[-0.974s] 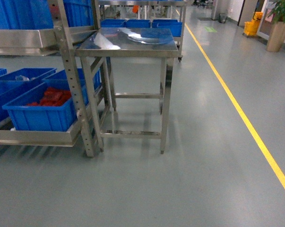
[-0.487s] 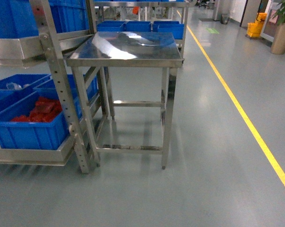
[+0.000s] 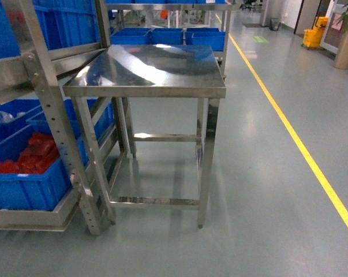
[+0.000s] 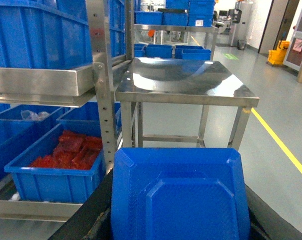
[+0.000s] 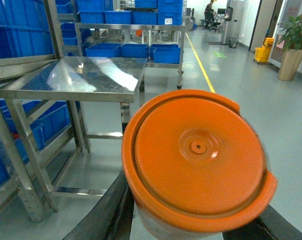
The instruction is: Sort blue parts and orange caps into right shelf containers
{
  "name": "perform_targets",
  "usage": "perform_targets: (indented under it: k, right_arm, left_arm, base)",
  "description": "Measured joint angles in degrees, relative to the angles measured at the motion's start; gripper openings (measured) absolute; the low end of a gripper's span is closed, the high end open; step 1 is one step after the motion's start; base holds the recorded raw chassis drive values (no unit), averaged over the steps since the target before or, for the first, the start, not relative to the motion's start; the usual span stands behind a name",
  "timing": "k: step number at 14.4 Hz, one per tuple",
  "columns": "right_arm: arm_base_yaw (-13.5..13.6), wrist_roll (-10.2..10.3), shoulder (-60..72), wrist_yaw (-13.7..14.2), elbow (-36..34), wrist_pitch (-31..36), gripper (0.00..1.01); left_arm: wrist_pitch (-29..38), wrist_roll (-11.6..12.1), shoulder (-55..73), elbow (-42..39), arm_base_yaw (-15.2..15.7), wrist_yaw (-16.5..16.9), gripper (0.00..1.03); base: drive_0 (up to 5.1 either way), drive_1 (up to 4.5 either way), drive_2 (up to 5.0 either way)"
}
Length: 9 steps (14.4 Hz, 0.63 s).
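A bright-blue part (image 4: 178, 195) with angular faces fills the bottom of the left wrist view, and my left gripper (image 4: 180, 222) is shut on it, a black finger (image 4: 93, 215) on each side. In the right wrist view my right gripper (image 5: 191, 222) is shut on an orange cap (image 5: 198, 155) with a wider rim, its flat top facing the camera. The steel shelf (image 3: 47, 98) stands at the left of the head view. It carries blue bins (image 3: 23, 187); the nearest holds red pieces. Neither gripper shows in the head view.
A bare stainless-steel table (image 3: 156, 66) stands straight ahead beside the shelf. A farther rack holds more blue bins (image 3: 168, 36). A yellow floor line (image 3: 300, 150) runs along the right, with a yellow cart (image 3: 313, 29) and plant pot (image 3: 347, 49) beyond it.
The head view has moved closer to the table and shelf. Both look larger, and the shelf has slid toward the left edge.
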Motion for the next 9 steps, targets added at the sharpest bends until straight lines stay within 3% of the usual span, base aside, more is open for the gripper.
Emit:
perform_targets:
  k: [8, 9]
  right_arm:
    - [0.0, 0.0, 0.0, -0.02, 0.0, -0.26, 0.43]
    - [0.0, 0.0, 0.0, 0.0, 0.0, 0.09, 0.43]
  left_arm:
    - [-0.61, 0.0, 0.0, 0.0, 0.0, -0.02, 0.43]
    - [0.11, -0.02, 0.0, 0.0, 0.0, 0.02, 0.43]
  base:
    - [0.1, 4.41, -4.2]
    - [0.0, 0.0, 0.0]
